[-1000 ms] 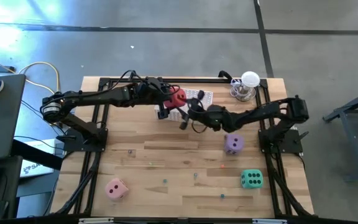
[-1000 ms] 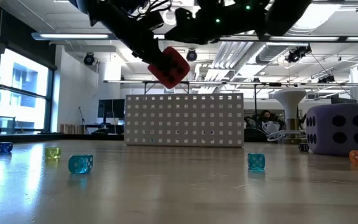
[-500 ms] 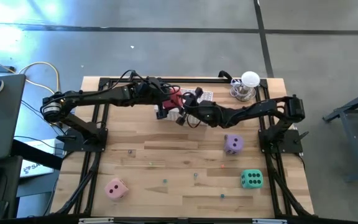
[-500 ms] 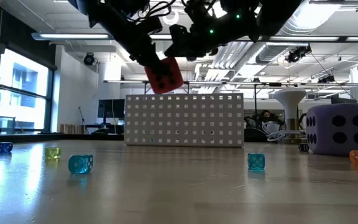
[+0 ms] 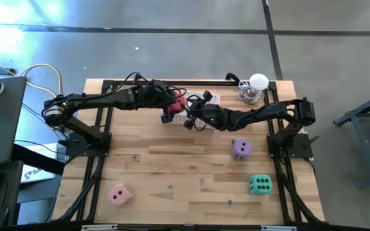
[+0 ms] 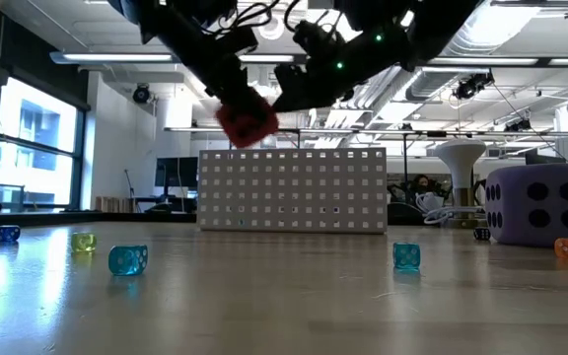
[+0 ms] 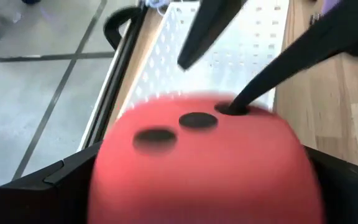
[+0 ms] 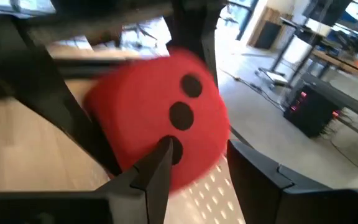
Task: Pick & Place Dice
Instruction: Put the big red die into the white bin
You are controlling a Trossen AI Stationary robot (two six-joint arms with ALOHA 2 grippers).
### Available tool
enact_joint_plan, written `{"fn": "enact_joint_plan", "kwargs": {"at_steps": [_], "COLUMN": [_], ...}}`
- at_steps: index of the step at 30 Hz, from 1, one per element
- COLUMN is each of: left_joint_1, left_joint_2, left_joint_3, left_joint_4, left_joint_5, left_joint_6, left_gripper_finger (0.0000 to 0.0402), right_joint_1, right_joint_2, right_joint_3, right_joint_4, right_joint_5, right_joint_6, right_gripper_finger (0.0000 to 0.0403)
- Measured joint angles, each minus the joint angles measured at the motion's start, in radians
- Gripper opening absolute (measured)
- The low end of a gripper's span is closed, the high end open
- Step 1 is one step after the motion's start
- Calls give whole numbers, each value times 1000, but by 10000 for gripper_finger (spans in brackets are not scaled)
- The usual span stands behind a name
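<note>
The red die [image 5: 176, 102] hangs in the air over the left end of the white perforated basket [image 5: 213, 98], between the fingers of my left gripper [image 5: 170, 106]. That gripper reaches in from the table's left. My right gripper [image 5: 187, 112] comes from the right, open, and meets the die's three-pip face [image 8: 182, 106]. The purple die [image 5: 241, 148], the green die [image 5: 259, 185] and the pink die [image 5: 120, 194] each rest with one face on the table top. My left gripper pinches the red die between its two fingers [image 7: 58, 183], one on each of two opposite sides [image 7: 114, 186]. The fingers come from the table's left, slanting down. The die is lifted clear above the basket [image 6: 292, 189]. My right gripper touches the die with the tip of one finger [image 7: 235, 107], on the end pip of the three-pip face [image 8: 174, 127]. Its other finger [image 8: 253, 171] stands beside the die's edge. The fingers come nearly level from the table's right.
Small clear dice lie scattered on the near half of the table, among them a blue one [image 6: 127, 258] and another [image 6: 406, 255]. A white lamp-like object [image 5: 256, 85] stands at the far right corner. Black frame rails [image 5: 98, 138] run along both sides.
My right gripper has moved toward the table's left and down, tipping more downward, and has met the red die. The die has slid a little toward the left between my left gripper's fingers and turned. Neither gripper has opened or shut.
</note>
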Motion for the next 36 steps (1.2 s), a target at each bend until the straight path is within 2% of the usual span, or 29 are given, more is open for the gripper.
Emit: {"fn": "enact_joint_plan", "kwargs": {"at_steps": [8,12,14,16,20,23,26,33,36], "left_joint_1": [6,6,6,6,7,7,7,7,8], "left_joint_2": [-2,-2,-2,-2,-2,-2,-2,-2,-2], "left_joint_3": [3,3,3,3,3,3,3,3,3], "left_joint_4": [11,5,1,-2,-8,-8,-8,15,17], "left_joint_5": [10,7,7,5,4,8,39,77,69], "left_joint_6": [-6,-6,-5,-3,0,0,0,0,2], "left_gripper_finger": [400,400,400,400,400,400,400,400,400], "right_joint_1": [-6,14,36,64,123,151,150,71,33], "right_joint_2": [4,3,-4,-9,-9,-9,-9,-3,-4], "right_joint_3": [-1,-1,-1,-1,0,0,0,0,2], "right_joint_4": [-46,-8,38,113,233,274,273,258,198], "right_joint_5": [42,175,260,294,251,150,67,44,-6], "right_joint_6": [5,-38,-104,-180,-322,-372,-369,-297,-222], "right_gripper_finger": [148,148,148,148,148,148,148,148,148]}}
